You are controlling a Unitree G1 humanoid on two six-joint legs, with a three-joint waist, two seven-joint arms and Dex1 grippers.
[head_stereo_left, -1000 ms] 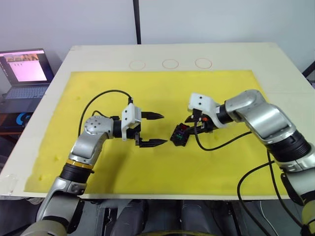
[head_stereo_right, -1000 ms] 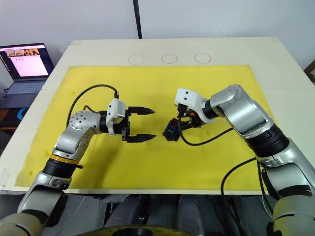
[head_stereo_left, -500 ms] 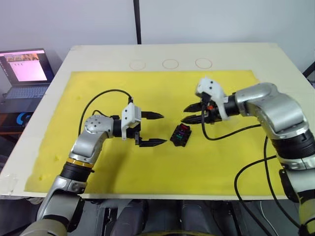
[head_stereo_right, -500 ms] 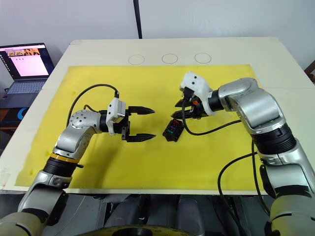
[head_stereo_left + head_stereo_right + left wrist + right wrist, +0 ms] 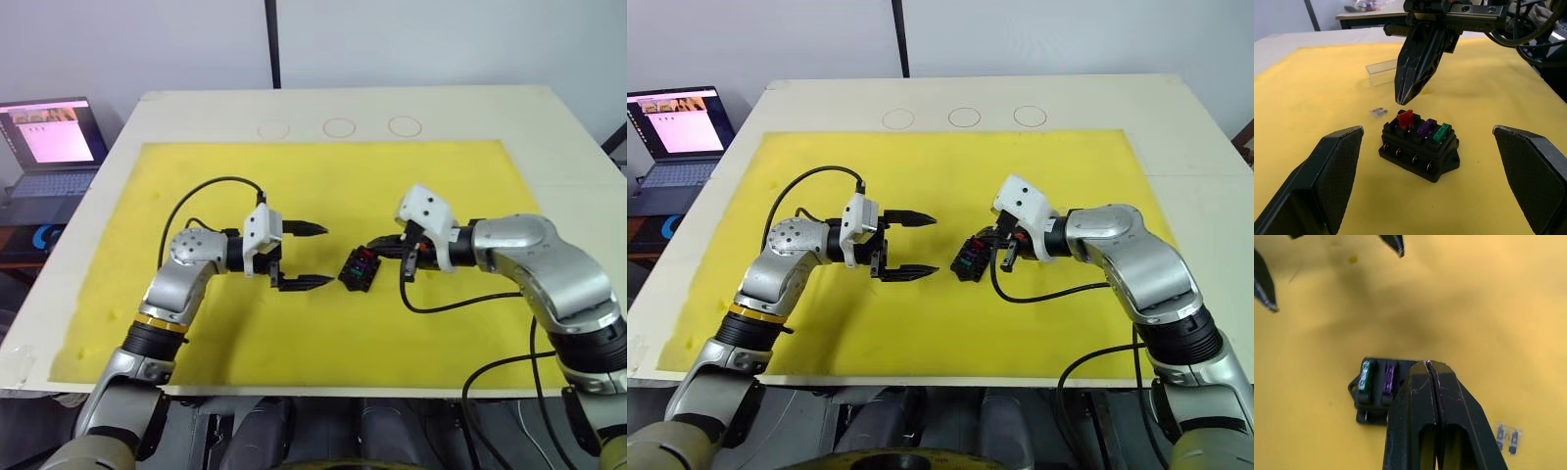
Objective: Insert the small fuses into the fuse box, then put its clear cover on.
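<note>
Fuse box (image 5: 1419,145) on yellow mat (image 5: 323,323), mid-desk, between hands. Green, purple, red fuses seated; red fuse (image 5: 1405,119) sits high. Right hand (image 5: 1409,95) pinched closed, empty, poised above red. Left hand (image 5: 306,257) wide, idle. Last fuse (image 5: 1378,112) loose beside box; clear cover (image 5: 1384,72) beyond. Judged step: press red home, then fetch loose fuse.

Black fuse box (image 5: 1418,152) with red, purple, green fuses (image 5: 1422,127)

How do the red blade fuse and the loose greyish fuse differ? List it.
The red blade fuse stands in a slot of the black fuse box, slightly proud; the loose greyish fuse lies flat on the yellow mat beside the box. Red is opaque, the other pale and translucent. Both are tiny.
</note>
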